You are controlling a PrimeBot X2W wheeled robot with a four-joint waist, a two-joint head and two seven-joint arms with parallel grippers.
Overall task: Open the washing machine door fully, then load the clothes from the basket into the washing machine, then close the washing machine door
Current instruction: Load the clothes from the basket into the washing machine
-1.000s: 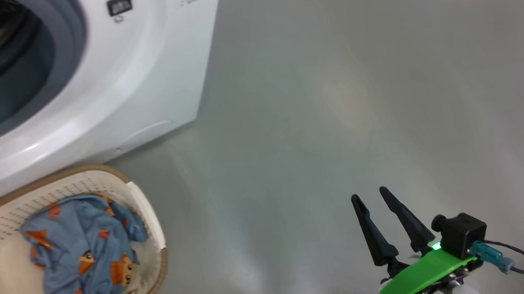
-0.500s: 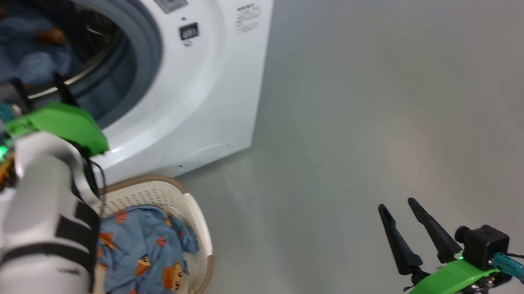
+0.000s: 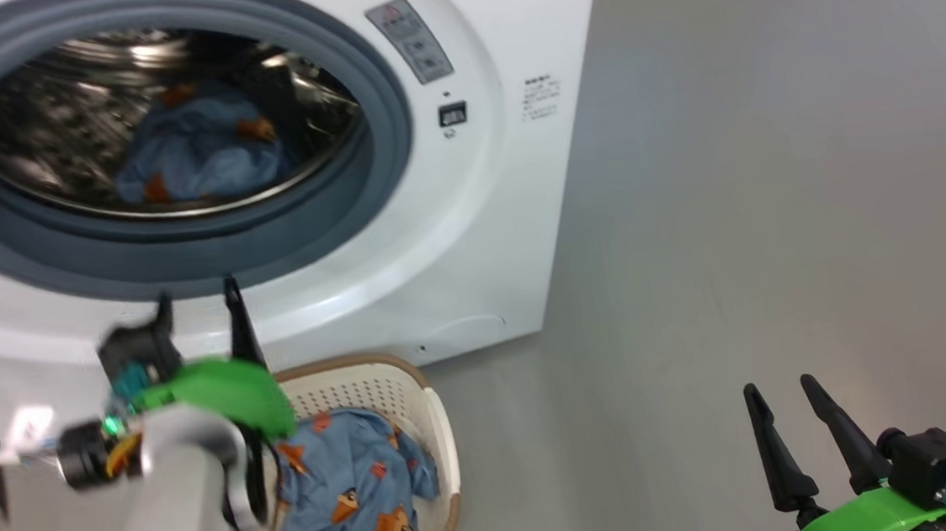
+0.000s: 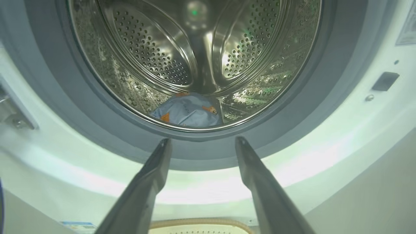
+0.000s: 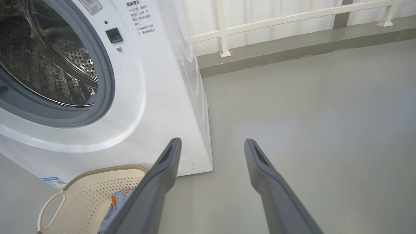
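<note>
Left end effector point(image 3: 196, 291) hangs open and empty near the rear rim of the basket point(image 3: 447, 445) before the washing machine point(image 3: 519, 211), and I judge the clothes point(image 3: 356, 490) inside light and floppy, best pinched at a raised fold mid-heap.

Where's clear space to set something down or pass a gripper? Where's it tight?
Free: bare floor right of the washing machine, and the strip between the basket and the right gripper. The drum is open above the garment at its bottom. Tight: left gripper above the basket, close to the machine front.
</note>
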